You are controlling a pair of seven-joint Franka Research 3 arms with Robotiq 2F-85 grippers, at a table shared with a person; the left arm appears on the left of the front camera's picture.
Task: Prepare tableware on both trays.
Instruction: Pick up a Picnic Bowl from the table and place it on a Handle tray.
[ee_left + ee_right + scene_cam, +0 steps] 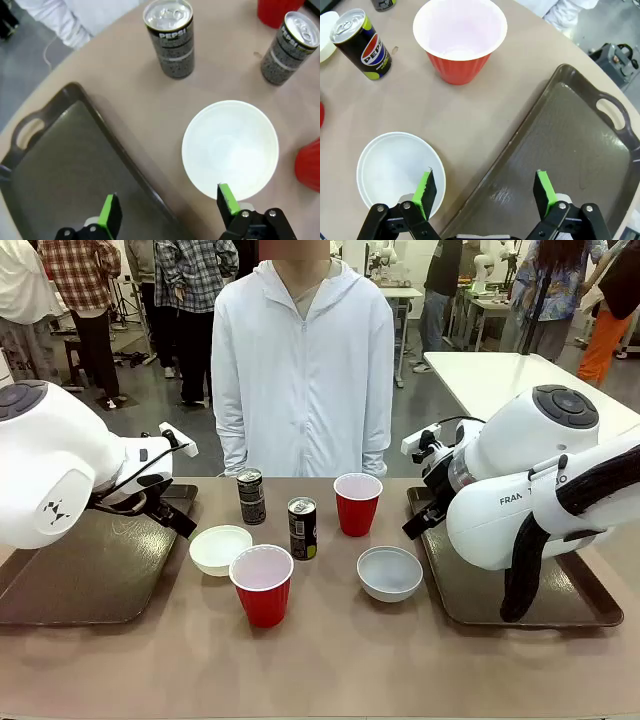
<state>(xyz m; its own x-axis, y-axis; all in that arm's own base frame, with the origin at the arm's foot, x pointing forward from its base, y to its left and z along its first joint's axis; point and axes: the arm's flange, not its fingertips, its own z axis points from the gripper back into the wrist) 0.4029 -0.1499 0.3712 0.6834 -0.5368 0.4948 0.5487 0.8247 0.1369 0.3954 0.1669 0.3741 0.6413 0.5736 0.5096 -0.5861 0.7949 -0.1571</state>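
Note:
Two dark brown trays lie at the table's left (80, 585) and right (570, 605), both bare. Between them stand two red cups (262, 583) (357, 502), two dark cans (251, 496) (302, 528), a cream-white bowl (220, 548) and a grey-white bowl (389, 572). My left gripper (169, 202) hangs open over the left tray's rim (125, 150), its one pad at the cream bowl's edge (230, 147). Open too, my right gripper (485, 192) straddles the right tray's rim (520, 145), beside the grey-white bowl (395, 170). Neither holds anything.
A person in a white hooded top (303, 370) stands at the far edge, hands out of sight. My bulky arm housings cover part of each tray. Open tabletop (320, 670) runs along the near edge. A white table (500, 375) stands behind on the right.

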